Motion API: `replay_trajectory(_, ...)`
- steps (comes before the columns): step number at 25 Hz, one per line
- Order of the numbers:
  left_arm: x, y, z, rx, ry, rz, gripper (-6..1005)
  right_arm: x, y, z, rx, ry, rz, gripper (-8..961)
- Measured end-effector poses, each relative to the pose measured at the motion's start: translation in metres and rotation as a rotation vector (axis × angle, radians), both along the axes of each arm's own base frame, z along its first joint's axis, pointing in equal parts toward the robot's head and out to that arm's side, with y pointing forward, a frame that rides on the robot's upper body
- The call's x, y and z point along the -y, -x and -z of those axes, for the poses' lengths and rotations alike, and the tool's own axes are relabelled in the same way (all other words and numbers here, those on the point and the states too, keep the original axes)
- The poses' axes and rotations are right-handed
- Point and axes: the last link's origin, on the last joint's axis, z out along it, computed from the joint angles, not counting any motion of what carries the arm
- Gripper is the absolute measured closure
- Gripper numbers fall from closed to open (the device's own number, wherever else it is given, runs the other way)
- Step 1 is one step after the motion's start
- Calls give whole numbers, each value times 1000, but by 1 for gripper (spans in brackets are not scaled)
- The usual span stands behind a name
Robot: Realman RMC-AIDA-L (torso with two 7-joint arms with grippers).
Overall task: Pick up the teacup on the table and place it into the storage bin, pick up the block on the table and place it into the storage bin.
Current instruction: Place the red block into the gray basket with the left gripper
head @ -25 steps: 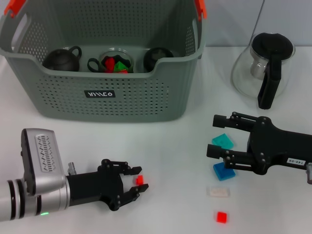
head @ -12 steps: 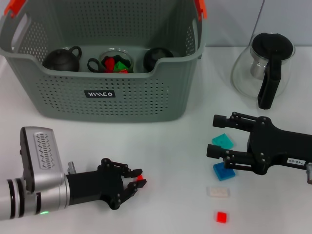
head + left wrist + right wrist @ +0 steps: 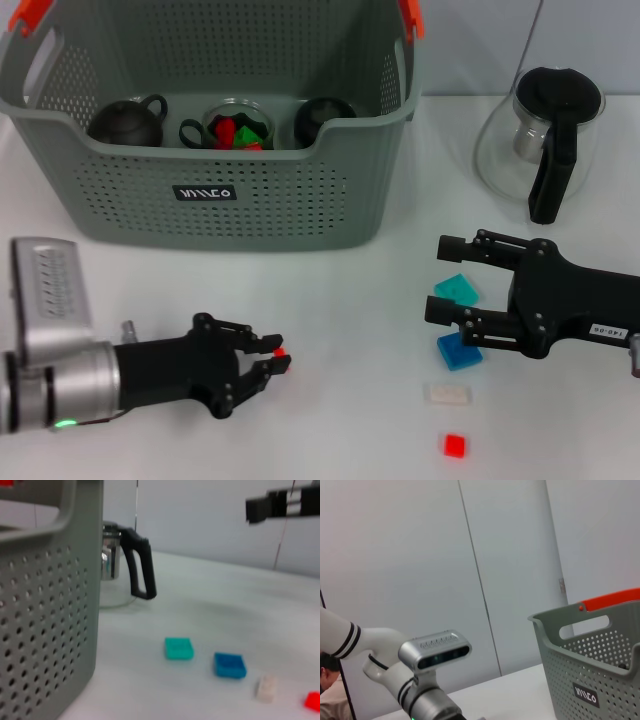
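My left gripper (image 3: 272,361) sits low at the front left, shut on a small red block (image 3: 281,354) pinched at its fingertips. The grey perforated storage bin (image 3: 300,200) stands behind it, and its wall (image 3: 45,610) fills one side of the left wrist view. Inside the bin are two dark teacups (image 3: 127,122) (image 3: 325,118) and a glass cup (image 3: 238,128) holding coloured blocks. No teacup shows on the table. My right gripper (image 3: 447,279) hangs open at the right, over a teal block (image 3: 457,290) and a blue block (image 3: 459,352).
A white block (image 3: 447,393) and a second red block (image 3: 455,445) lie at the front right. A glass carafe (image 3: 545,140) with a black handle stands at the back right. The left wrist view shows the carafe (image 3: 125,565) and the loose blocks (image 3: 179,648).
My left gripper closed on the red block and lifted it a little. The right arm has not moved.
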Motion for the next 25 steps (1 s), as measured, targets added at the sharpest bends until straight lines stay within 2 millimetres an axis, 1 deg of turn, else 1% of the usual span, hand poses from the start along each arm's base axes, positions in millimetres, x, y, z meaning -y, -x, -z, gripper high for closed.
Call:
replay_trajectory(7,2,-4,-43,122,40,-19,808,0,0,0,0,0,-1,149)
replay_trajectory(12,-2,-15,-76,253,46,-13,808,0,0,0,0,0,-2,150)
replay_trajectory(19,-22,-41,-121,453,60,-47,806,-1,2,1,-2,1,-5,151)
replay_trajectory(25,-51,-68,-154,547,60,-94,798,-2,3,1,-3,2,-10,151)
